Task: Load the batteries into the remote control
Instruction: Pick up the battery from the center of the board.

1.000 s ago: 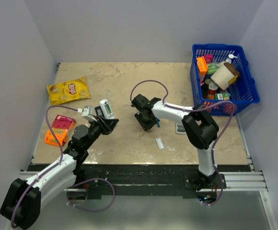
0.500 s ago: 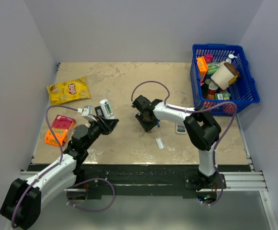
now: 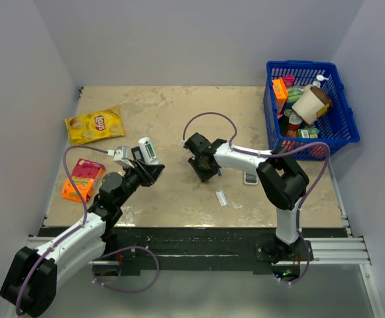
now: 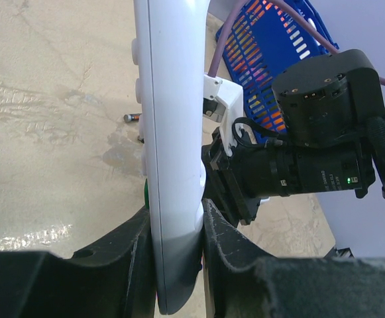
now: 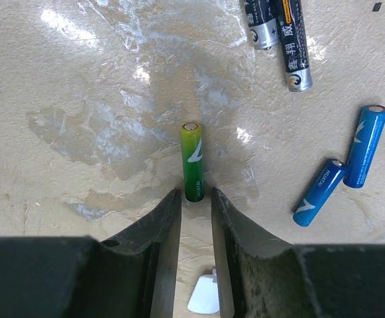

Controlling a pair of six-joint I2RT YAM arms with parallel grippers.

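Observation:
My left gripper (image 4: 175,245) is shut on the lower end of the white remote control (image 4: 172,132) and holds it upright above the table; it also shows in the top view (image 3: 147,150). A speck of green (image 4: 144,195) shows at the remote's left edge. One green battery (image 5: 192,161) lies on the table. My right gripper (image 5: 195,199) is low over it, jaws narrowly open, with the battery's near end between the fingertips. The second green battery is not clearly visible. The white back cover (image 3: 222,198) lies on the table, also showing under my right gripper (image 5: 203,296).
Two blue cells (image 5: 366,146) and two dark cells (image 5: 293,43) lie near the green battery. A grey-white remote (image 3: 250,177) lies right of the right gripper. A blue basket (image 3: 338,142) of goods stands far right. A chips bag (image 3: 95,124) and an orange packet (image 3: 83,179) lie at the left.
The right arm's elbow has shifted slightly right and its gripper has settled a little over the battery. The left arm and remote have not moved.

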